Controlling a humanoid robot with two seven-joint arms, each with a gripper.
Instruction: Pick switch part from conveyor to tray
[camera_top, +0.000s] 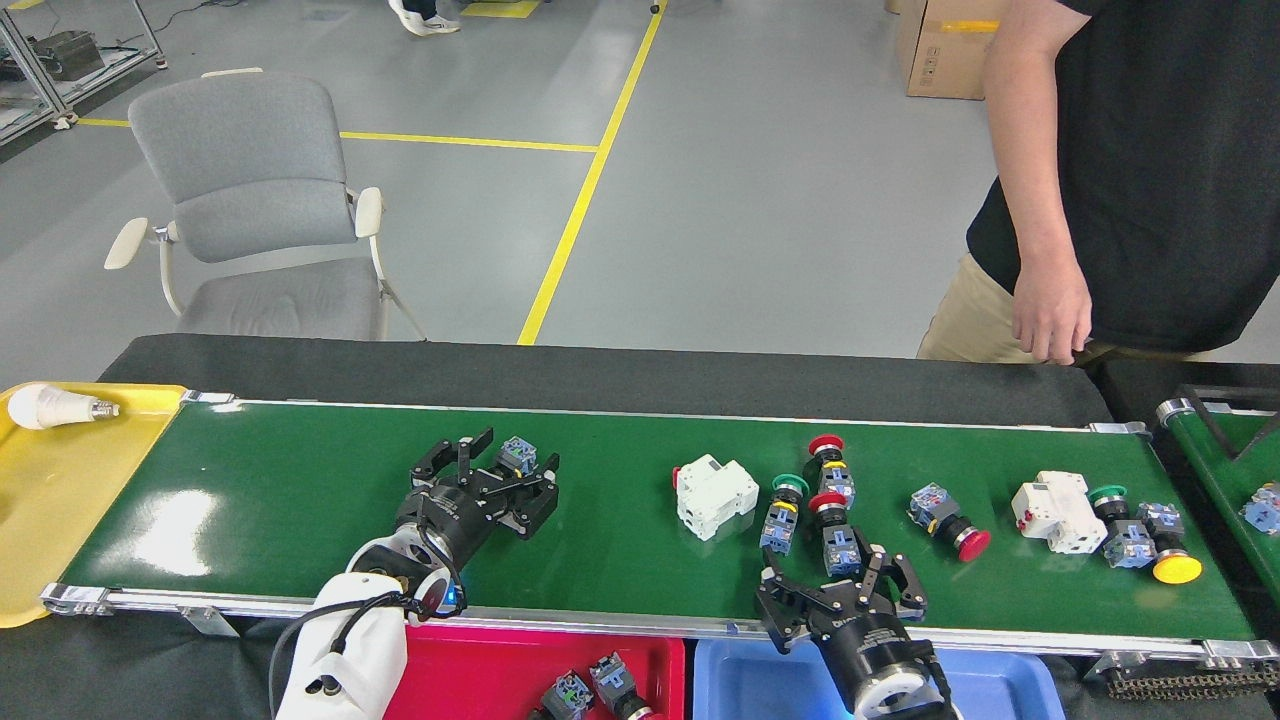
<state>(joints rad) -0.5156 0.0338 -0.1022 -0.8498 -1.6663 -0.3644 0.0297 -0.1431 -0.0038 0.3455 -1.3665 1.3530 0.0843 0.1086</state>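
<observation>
Left hand around switch part — on conveyor, right hand open

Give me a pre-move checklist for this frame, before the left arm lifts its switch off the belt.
1. Left claw around the green-button switch: ok, fingers flank it; a firm grip cannot be told.
2. Red bin below the left arm has room: ok, a few switches inside.
3. Right claw clear of the left arm: ok, open near a red-button switch.
4. Person's hand off the conveyor: ok.
5. Belt stopped: cannot tell.
</observation>
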